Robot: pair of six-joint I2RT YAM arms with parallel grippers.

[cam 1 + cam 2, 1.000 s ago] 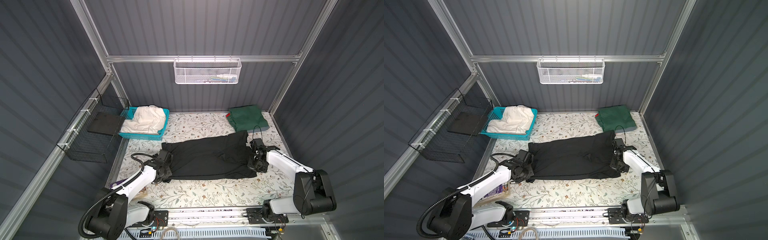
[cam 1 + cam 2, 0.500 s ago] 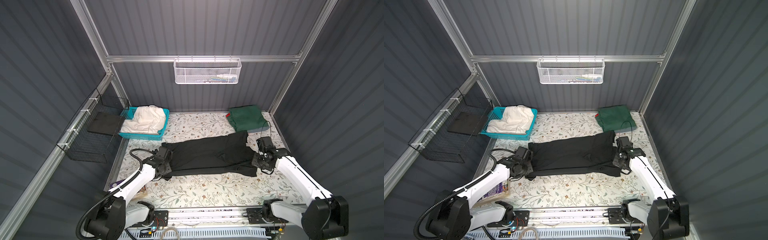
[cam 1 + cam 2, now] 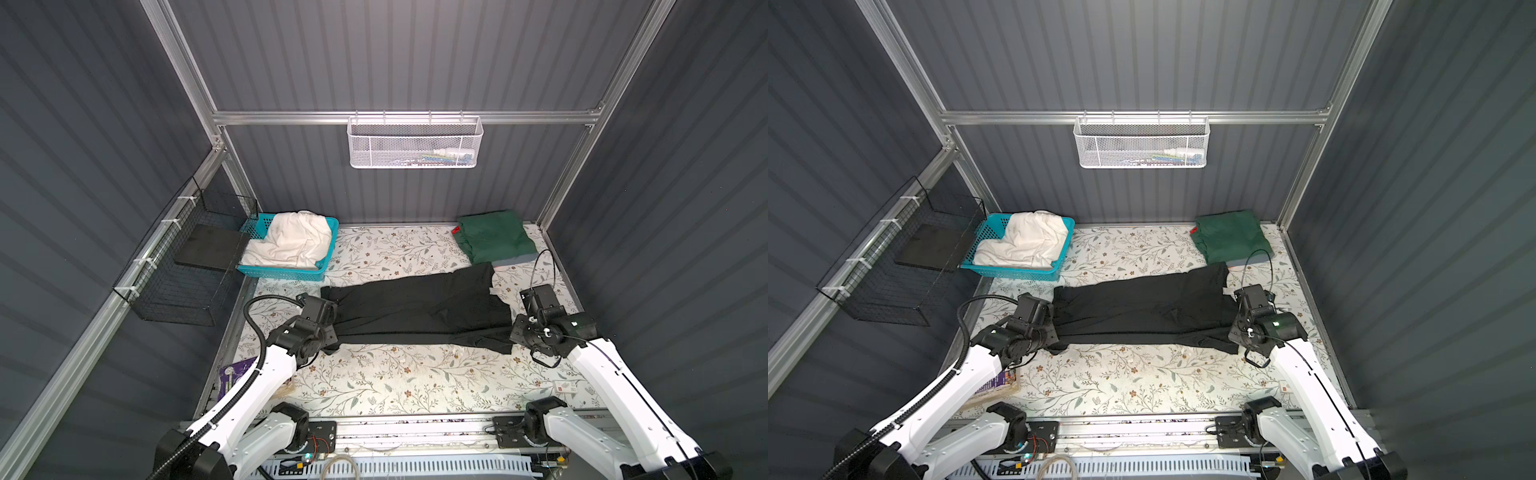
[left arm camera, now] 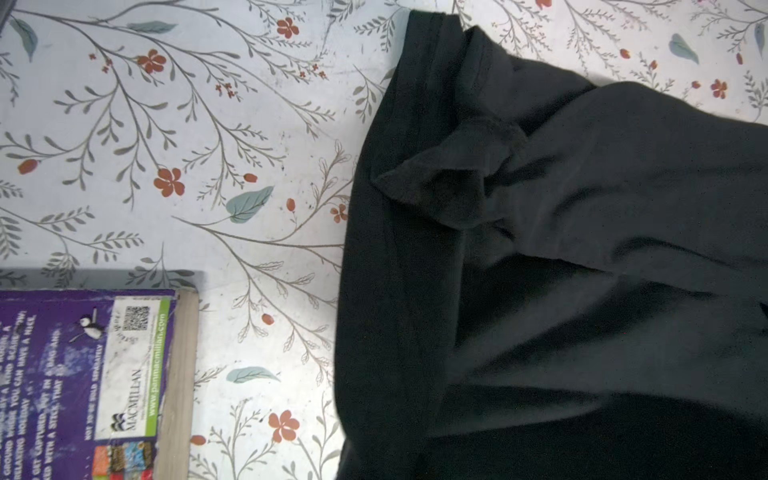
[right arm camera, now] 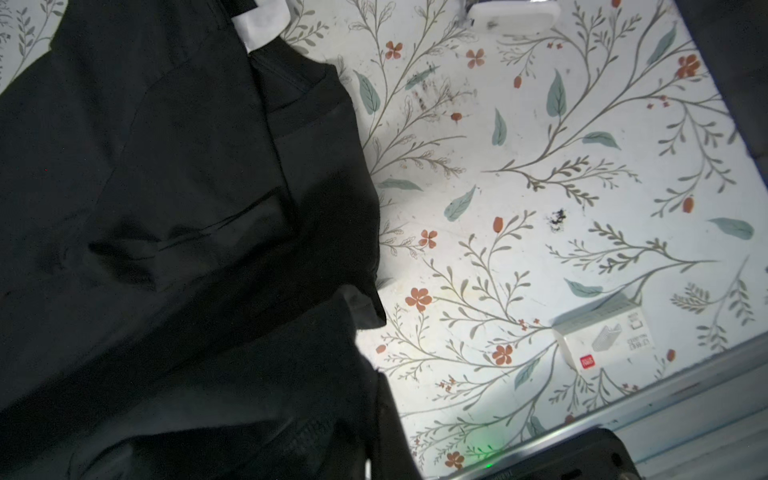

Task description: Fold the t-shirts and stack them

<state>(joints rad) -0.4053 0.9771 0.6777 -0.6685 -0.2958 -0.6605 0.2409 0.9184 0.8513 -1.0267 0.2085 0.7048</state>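
Black t-shirt: You have the black t-shirt (image 3: pixel 415 307) lying as a long band across the middle of the bench (image 3: pixel 395 374) in both top views. It runs left to right, and its right end angles toward the upper right.
Left pincer: Your left pincer (image 3: pixel 330 334) is at the shirt's left end, clamped tight on the near edge of the cloth. The fingertips are hidden under the wrist in both top views. The left wrist view shows bunched black fabric and a hem.
Right pincer: Your right pincer (image 3: pixel 515 332) is at the shirt's right end, also fully closed on the near edge. In the right wrist view the cloth rises close to the lens.
Near edge: It runs straight from one pincer to the other.
Label: A white label (image 3: pixel 493 291) pokes out at the shirt's right end.
Stack: The dark green t-shirt (image 3: pixel 494 237) lies folded at the upper right of the bench, against the back wall. A strip of the grey t-shirt (image 3: pixel 513 261) shows beneath it and a scrap of the red t-shirt (image 3: pixel 456 230) shows at its left corner. The black shirt's upper right corner lies just beside this pile.
Cream-white t-shirt: The cream-white t-shirt (image 3: pixel 291 241) sits heaped, unfolded, in the turquoise basket (image 3: pixel 282 272) at the upper left.
Also on the bench: A purple paperback (image 4: pixel 83 374) lies at the lower left by your left arm, and a small white box (image 5: pixel 602 336) lies at the lower right.
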